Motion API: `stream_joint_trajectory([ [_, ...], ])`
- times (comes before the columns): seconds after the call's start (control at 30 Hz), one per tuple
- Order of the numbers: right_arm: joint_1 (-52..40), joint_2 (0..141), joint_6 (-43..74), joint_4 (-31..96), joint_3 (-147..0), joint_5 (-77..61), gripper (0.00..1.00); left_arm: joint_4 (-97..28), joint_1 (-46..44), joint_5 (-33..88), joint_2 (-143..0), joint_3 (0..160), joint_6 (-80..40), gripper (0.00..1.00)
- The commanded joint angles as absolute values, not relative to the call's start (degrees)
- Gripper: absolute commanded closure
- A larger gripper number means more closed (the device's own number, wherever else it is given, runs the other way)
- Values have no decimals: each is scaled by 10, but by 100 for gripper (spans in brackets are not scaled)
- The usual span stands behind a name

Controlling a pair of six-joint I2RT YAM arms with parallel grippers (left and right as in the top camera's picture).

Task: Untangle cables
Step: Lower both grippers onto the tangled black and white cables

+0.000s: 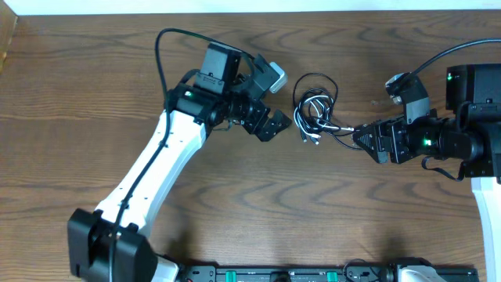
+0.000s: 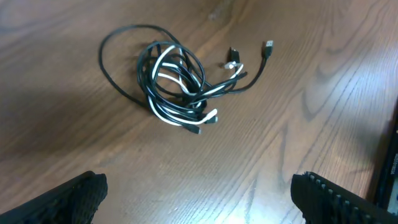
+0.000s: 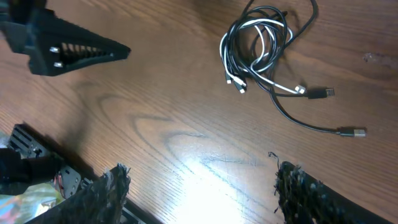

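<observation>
The cables [image 1: 315, 110] lie as a small tangled bundle of thin black and white cords on the wooden table, between the two arms. In the left wrist view the cables [image 2: 177, 81] sit ahead of the jaws, with plug ends trailing right. In the right wrist view the cables [image 3: 261, 46] lie at the top, two plugs pointing right. My left gripper [image 1: 270, 124] is open and empty just left of the bundle; it also shows in its own view [image 2: 199, 196]. My right gripper [image 1: 369, 141] is open and empty just right of the bundle, as its own view [image 3: 202, 193] shows.
The wooden table [image 1: 258, 204] runs to a pale wall at the top edge. A black rail with green connectors [image 1: 274, 274] lies along the front edge. The left gripper's finger [image 3: 68, 46] shows at the top left of the right wrist view.
</observation>
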State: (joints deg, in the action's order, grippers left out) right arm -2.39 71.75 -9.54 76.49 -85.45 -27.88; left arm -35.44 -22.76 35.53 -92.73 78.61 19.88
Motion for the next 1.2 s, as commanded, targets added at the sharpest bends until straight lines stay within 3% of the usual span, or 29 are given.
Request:
stream_joint_trajectory([
  [0.0, -29, 719, -100, 758, -856, -275, 26, -345, -229, 356, -963, 796, 192, 0],
  [0.53, -78, 719, -99, 669, -856, -278, 25, -144, -229, 356, -1082, 796, 33, 0],
  [0.7, -87, 719, -99, 631, -857, -277, 21, -126, -232, 356, -1119, 796, -3, 0],
  [0.87, -87, 719, -86, 595, -857, -278, 23, -123, -247, 355, -1134, 796, -17, 0],
  [0.97, -87, 719, -82, 575, -857, -278, 25, -108, -261, 351, -1139, 796, -57, 6],
  [1.17, -87, 719, -77, 576, -857, -278, 25, -76, -285, 349, -1151, 796, -61, 8],
])
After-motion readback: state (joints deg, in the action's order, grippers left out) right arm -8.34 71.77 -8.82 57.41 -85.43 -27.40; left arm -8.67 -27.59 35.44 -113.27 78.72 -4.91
